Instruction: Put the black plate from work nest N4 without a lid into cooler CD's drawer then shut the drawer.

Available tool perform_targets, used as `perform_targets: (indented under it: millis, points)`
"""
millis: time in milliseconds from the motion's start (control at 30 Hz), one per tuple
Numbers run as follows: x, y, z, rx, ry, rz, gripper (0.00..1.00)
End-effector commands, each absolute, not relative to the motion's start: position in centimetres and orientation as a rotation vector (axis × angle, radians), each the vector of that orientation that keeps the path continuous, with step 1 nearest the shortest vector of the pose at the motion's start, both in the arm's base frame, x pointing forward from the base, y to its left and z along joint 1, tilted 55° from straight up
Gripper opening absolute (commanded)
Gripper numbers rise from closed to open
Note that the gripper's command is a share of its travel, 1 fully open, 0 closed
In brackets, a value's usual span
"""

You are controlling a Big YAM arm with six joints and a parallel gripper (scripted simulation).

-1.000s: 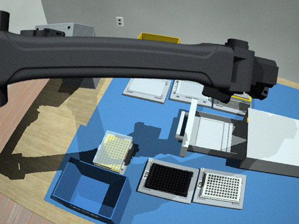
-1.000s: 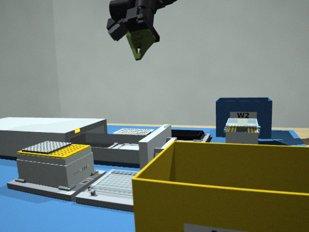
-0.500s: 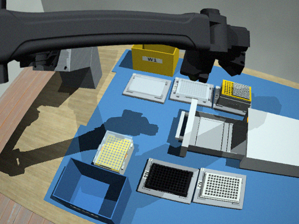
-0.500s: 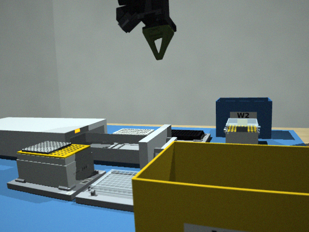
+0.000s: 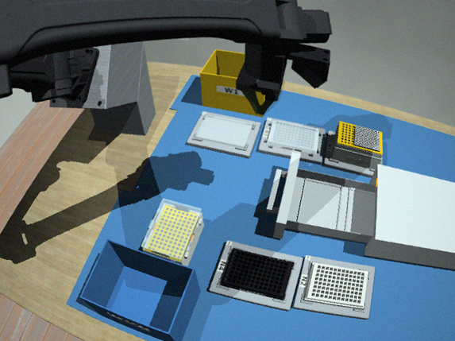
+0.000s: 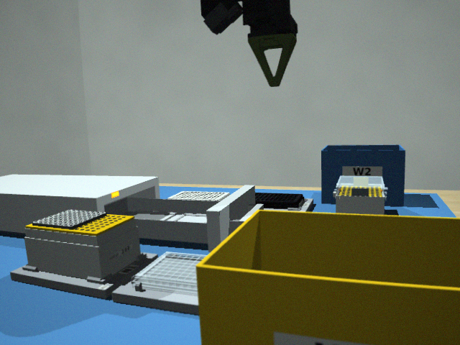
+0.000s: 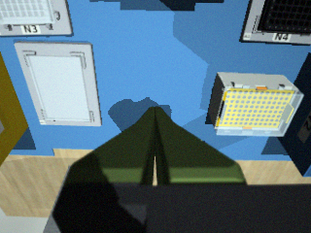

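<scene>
High above the base-side part of the mat, about midway between the yellow and blue bins, the arm [image 5: 133,24] reaches out with its gripper [image 5: 262,107] pointing straight down and well clear of everything below. Across the blue mat [image 5: 249,331], the cooler [image 5: 428,209] lies with its drawer [image 5: 325,203] pulled out toward the arm's base, the bar handle [image 5: 289,186] standing at the drawer's front and the amber lamp [image 6: 115,193] lit, so the drawer looks ready to receive something. At the near edge of the mat, the black plate [image 5: 256,272] sits flat in its nest marked N4, uncovered, beside a white plate [image 5: 336,285] in the neighbouring nest. From the jaws, which are pressed together with nothing between them, the black plate lies well apart toward the near edge, diagonally across the mat; in the wrist view only a corner of it [image 7: 287,15] shows at the upper right, past the tip box [image 7: 255,104]. Its long side runs roughly along the mat's near edge, the same way as the drawer's travel, so my judgement is that the coming move means crossing over the open mat on the base side of the drawer, opening the jaws, and later turning the plate so its long side runs across the drawer.
</scene>
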State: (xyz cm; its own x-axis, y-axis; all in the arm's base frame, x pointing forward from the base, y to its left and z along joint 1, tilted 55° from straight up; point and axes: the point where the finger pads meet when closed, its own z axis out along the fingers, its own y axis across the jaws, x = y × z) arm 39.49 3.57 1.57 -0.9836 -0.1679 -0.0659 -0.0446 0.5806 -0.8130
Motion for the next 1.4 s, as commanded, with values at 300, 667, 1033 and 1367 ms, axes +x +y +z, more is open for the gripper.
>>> perform_targets:
  millis: [300, 667, 1033, 1367]
  points:
    - [40.7, 4.5, 2.7, -0.137, 2.638, -1.326, 0.0]
    - [41.4, 0.8, 4.2, -0.118, 2.64, -1.334, 1.0]
    - [43.4, -2.0, 5.8, -0.112, 2.634, -1.331, 1.0]
    - [44.7, -5.5, 8.3, -0.101, 2.622, -1.326, 1.0]
